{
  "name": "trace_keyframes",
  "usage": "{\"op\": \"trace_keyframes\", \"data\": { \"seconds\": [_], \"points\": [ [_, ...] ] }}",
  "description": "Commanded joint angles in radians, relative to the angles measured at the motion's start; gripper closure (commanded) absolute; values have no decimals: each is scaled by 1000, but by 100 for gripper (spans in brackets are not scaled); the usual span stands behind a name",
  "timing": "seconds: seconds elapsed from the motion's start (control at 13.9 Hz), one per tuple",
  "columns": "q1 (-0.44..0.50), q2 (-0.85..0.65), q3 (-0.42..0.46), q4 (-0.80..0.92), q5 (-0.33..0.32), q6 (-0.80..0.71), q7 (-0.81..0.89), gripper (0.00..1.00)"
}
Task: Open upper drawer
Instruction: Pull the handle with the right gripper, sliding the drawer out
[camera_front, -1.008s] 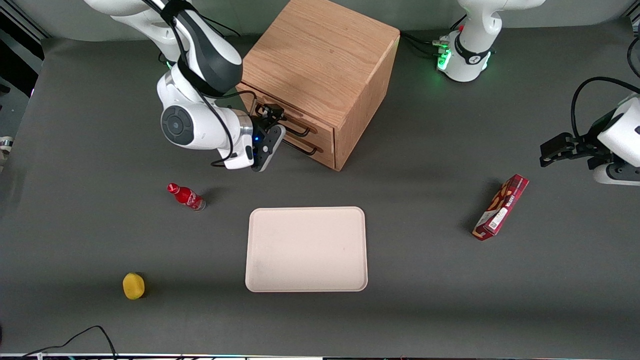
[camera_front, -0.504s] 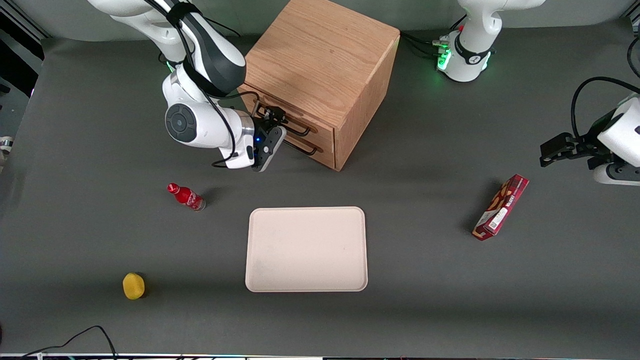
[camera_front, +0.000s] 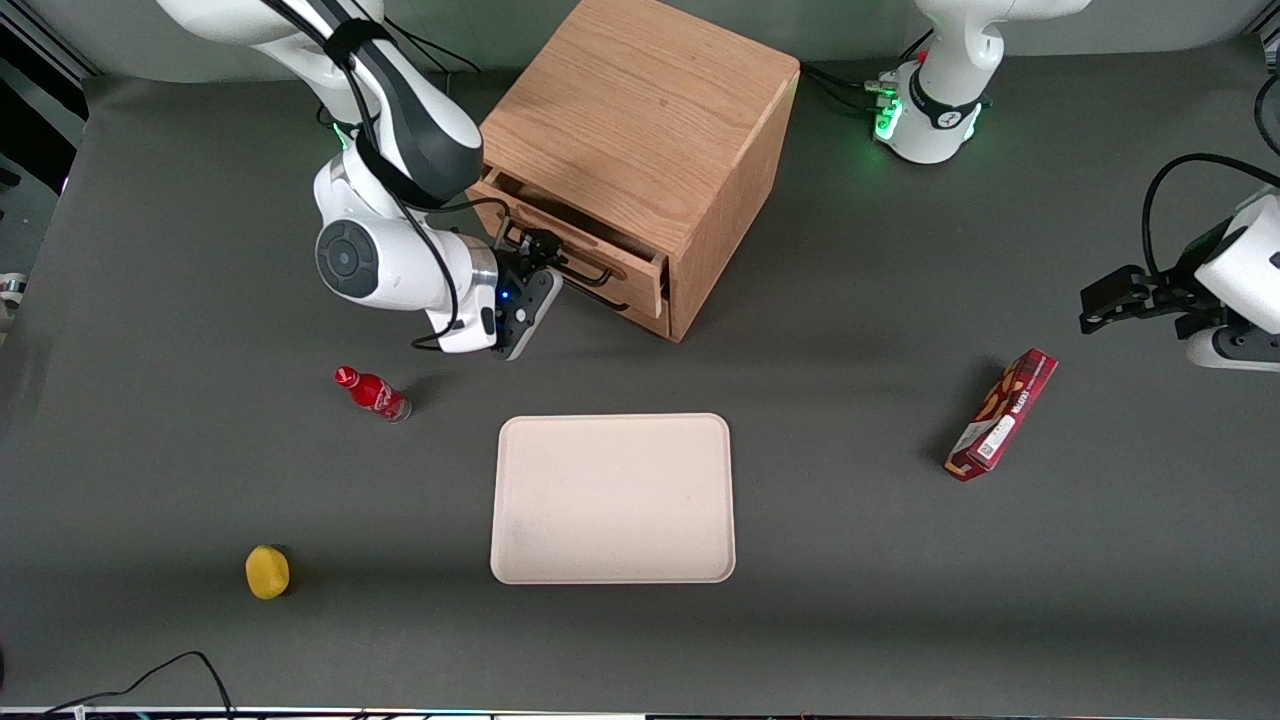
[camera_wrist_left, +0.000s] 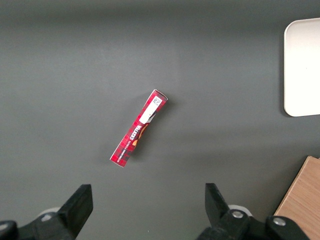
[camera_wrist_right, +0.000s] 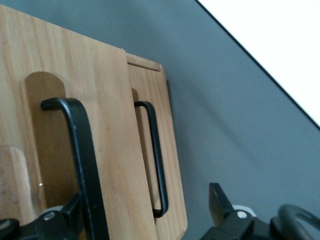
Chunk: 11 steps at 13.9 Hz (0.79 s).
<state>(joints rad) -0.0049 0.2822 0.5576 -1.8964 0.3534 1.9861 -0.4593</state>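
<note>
The oak cabinet (camera_front: 640, 110) stands at the back of the table. Its upper drawer (camera_front: 585, 250) sticks a little way out of the cabinet front, with a dark gap showing above it. My right gripper (camera_front: 545, 247) is at this drawer's black wire handle (camera_front: 590, 270). In the right wrist view the fingers (camera_wrist_right: 75, 212) stand wide apart with the handle (camera_wrist_right: 82, 150) between them, close against one finger; the gripper (camera_wrist_right: 145, 202) is open. The upper drawer's front (camera_wrist_right: 100, 115) stands proud of the plain lower drawer (camera_wrist_right: 167, 125), which is shut, with its own handle (camera_wrist_right: 155, 150).
A red bottle (camera_front: 372, 393) lies nearer the front camera than my gripper. A cream tray (camera_front: 612, 498) sits mid-table, also in the left wrist view (camera_wrist_left: 302, 65). A yellow object (camera_front: 267, 571) lies near the front edge. A red box (camera_front: 1003, 413) (camera_wrist_left: 139, 128) lies toward the parked arm's end.
The upper drawer has slid a little out of the cabinet. My gripper and wrist have drawn back from the cabinet front with the handle.
</note>
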Motion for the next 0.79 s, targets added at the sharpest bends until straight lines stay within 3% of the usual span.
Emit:
{"op": "trace_keyframes", "data": {
  "seconds": [0.0, 0.72],
  "points": [
    [-1, 69, -27, 91, -45, -7, -18, 0],
    [-3, 152, -166, 249, -68, -108, -194, 0]
  ]
}}
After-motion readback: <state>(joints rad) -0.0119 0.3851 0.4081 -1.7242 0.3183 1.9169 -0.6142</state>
